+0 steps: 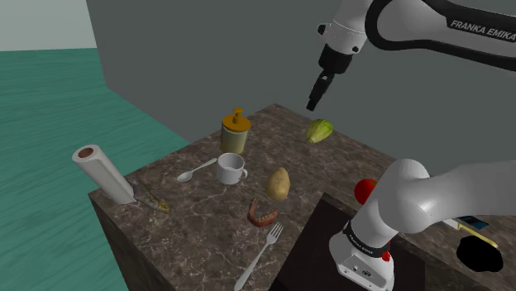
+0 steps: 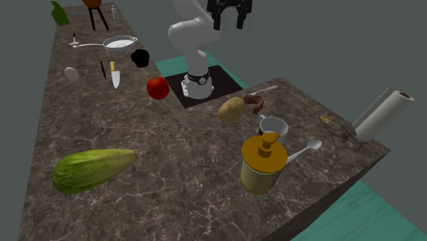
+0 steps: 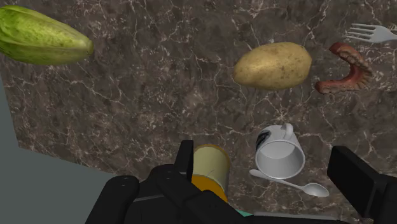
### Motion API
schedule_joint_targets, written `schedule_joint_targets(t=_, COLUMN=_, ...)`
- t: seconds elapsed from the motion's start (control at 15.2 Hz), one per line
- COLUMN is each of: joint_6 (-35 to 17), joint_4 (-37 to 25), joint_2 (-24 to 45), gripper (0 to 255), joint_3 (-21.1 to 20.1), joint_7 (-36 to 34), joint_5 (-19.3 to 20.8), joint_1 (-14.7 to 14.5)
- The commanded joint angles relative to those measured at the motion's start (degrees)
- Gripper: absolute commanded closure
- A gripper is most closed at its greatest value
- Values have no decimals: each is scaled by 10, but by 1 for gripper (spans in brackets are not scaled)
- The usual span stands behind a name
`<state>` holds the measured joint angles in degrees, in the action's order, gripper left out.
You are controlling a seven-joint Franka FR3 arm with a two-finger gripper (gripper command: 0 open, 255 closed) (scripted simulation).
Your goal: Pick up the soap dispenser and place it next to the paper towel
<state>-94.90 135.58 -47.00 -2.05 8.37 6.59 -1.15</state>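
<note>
In the shoulder view, the counter [image 1: 347,161] is seen as a dark brown slab veined with pale marbling. The soap dispenser [image 1: 236,132], an olive-yellow cylinder topped by a mustard pump, stands upright near the far edge. A white mug [image 1: 231,169] and a pale spoon [image 1: 196,171] lie just before it. The paper towel [image 1: 103,172], a white roll with a brownish core, is set at the corner on the shoulder view's left, with counter edges close on two sides. Bare counter is left between roll and spoon. The jaws are held high above the counter, well apart from everything.

In the second exterior view, the dispenser [image 2: 262,164] is found near the front edge and the paper towel [image 2: 383,113] at the right corner. A long counter stretch is shown with a ribbed green gourd [image 2: 92,170], a red apple [image 2: 158,87], a knife [image 2: 114,75] and a pan [image 2: 120,43].

In the wrist view, the jaws are seen standing wide apart, clasping nothing. The dispenser [image 3: 213,167] lies below, beside one finger and untouched, with the mug [image 3: 278,156] between the fingers. A smooth tan potato [image 3: 272,65] and a grey fork [image 3: 372,32] are seen beyond.
</note>
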Motion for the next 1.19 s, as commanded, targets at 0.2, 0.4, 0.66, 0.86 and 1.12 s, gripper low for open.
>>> schedule_joint_targets(t=0.2, joint_6=-55, joint_4=-1, joint_2=52, gripper=0, joint_3=12, joint_7=2, joint_5=-3, joint_1=3)
schedule_joint_targets(t=0.4, joint_6=-107, joint_4=-10, joint_2=109, gripper=0, joint_3=24, joint_7=5, joint_5=-7, joint_1=4)
schedule_joint_targets(t=0.66, joint_6=-170, joint_4=-32, joint_2=190, gripper=0, joint_3=38, joint_7=12, joint_5=-17, joint_1=5)
schedule_joint_targets(t=0.86, joint_6=-212, joint_4=-58, joint_2=252, gripper=0, joint_3=49, joint_7=19, joint_5=-28, joint_1=4)
schedule_joint_targets(t=1.12, joint_6=-257, joint_4=-102, joint_2=338, gripper=0, joint_3=61, joint_7=33, joint_5=-48, joint_1=2)
